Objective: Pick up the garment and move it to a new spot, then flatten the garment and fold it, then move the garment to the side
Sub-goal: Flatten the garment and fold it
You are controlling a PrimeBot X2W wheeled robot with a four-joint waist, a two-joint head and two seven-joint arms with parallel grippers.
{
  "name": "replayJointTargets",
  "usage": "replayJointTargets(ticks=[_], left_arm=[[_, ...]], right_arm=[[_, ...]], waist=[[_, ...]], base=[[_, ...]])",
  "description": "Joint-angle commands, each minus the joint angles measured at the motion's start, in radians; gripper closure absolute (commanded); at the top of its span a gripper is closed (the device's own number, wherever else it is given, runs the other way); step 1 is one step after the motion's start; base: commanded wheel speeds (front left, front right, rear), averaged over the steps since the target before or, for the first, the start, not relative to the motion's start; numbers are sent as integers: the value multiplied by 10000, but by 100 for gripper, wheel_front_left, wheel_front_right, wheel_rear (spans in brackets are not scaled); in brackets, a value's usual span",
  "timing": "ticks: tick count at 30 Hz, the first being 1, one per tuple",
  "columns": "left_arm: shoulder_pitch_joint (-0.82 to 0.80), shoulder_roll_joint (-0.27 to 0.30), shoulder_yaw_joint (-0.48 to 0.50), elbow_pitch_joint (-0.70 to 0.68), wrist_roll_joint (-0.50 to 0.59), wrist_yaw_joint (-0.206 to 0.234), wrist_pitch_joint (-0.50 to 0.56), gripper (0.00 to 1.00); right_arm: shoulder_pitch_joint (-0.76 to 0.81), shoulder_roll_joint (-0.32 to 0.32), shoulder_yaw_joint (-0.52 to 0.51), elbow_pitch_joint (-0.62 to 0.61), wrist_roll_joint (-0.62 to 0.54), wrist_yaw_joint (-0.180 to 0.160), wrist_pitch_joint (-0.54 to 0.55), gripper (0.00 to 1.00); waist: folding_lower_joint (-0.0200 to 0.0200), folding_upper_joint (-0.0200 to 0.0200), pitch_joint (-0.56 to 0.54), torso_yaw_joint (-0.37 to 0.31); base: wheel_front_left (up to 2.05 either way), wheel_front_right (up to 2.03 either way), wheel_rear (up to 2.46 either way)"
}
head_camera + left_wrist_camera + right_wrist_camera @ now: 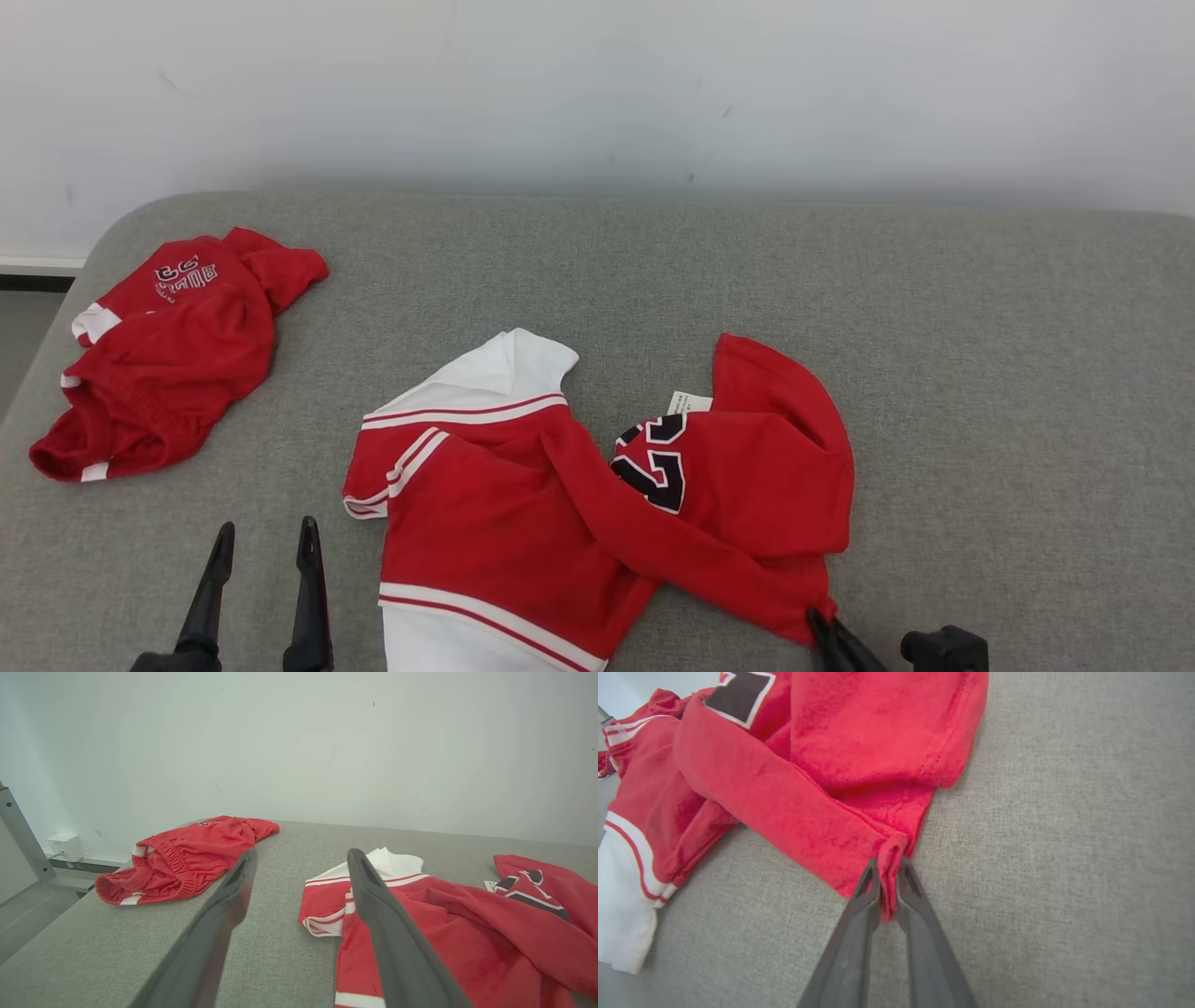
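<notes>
Pinched in the right gripper (888, 865), fingers almost together: a small fold of hem at the near right corner of the crumpled red-and-white jersey top with a black number (523, 504). Wide apart and holding nothing, just off that garment's left edge: the left gripper (266, 537). Sprawled mid-surface and twisted, one red band crossing the body, small white tag (689, 402) showing.

Best lifted slowly and checked for a full bite of cloth, since so thin a pinch seems liable to slip. Better still, backed by a second grip on the striped side before the carry to a new spot.

Underneath, a grey woven padded surface (980, 373). Toward its far left corner, well apart, a bunched pair of red shorts with white trim (168, 364). Beyond, a plain, lightly scuffed white wall (597, 84). Near the left edge of the left wrist view, a small white box (65, 845) beside a grey metal post (18, 830).
</notes>
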Motion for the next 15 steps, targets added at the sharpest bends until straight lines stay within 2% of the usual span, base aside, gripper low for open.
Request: replayJointTargets(ticks=[1,4,10,15], left_arm=[[-86,-26,30,5,21,-62,-33,0],[-56,-29,74,1,45,-74,-33,0],[-40,-31,119,7,70,-52,-33,0],[-44,-35,86,84,91,-50,-33,0]], right_arm=[[-123,-29,-42,-43,120,-23,-3,100],[-274,-122,-276,-708,7,-23,-3,100],[-651,-443,-686,-2863,-466,-23,-1,100],[-1381,-950,-605,-4072,-709,-23,-3,100]], waist=[[0,-1,8,-28],[0,-1,-10,-97],[0,-1,-66,-335],[0,-1,-182,-427]], base=[[0,0,0],[0,0,0],[0,0,0],[0,0,0]])
